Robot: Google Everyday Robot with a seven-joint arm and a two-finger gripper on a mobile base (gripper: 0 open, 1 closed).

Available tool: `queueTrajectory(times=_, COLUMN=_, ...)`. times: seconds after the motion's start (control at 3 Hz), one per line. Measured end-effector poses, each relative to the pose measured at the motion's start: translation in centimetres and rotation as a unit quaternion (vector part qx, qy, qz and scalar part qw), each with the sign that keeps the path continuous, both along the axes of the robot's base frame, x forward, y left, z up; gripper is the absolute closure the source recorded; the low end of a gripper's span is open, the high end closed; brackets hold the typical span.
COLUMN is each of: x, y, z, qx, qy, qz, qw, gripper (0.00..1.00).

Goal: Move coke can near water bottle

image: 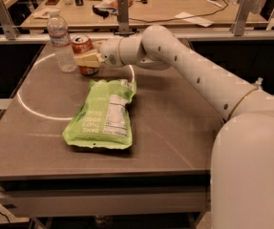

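Note:
The coke can [81,44], red with a silver top, stands at the far left of the table, just right of the water bottle [61,41], a tall clear ribbed bottle with a white cap. No clear gap shows between them. My gripper [86,59] reaches in from the right and is shut on the can, with one pale finger [89,60] across its front. The can's lower part is partly hidden by that finger. The can's base touches the table.
A flat green snack bag [102,116] lies in the middle of the grey table [174,128], just in front of the can. My white arm [194,78] crosses the right half. A wooden bench with clutter [165,6] stands behind the table.

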State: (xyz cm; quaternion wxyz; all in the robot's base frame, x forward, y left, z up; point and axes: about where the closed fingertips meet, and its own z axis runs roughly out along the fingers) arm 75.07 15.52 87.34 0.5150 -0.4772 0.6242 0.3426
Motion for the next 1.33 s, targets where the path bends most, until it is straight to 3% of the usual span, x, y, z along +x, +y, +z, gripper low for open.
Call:
queueTrajectory(times=0.33, x=-0.1, y=0.0, z=-0.2, qx=0.001, qy=0.003, qz=0.002, qw=1.0, gripper=0.84)
queueTrajectory(times=1.0, x=-0.1, y=0.0, z=0.0, qx=0.001, qy=0.003, qz=0.002, qw=1.0, gripper=0.36)
queueTrajectory(times=1.33, x=0.0, y=-1.6, z=-0.1, qx=0.0, qy=0.002, qz=-0.003, qw=1.0, gripper=0.13)
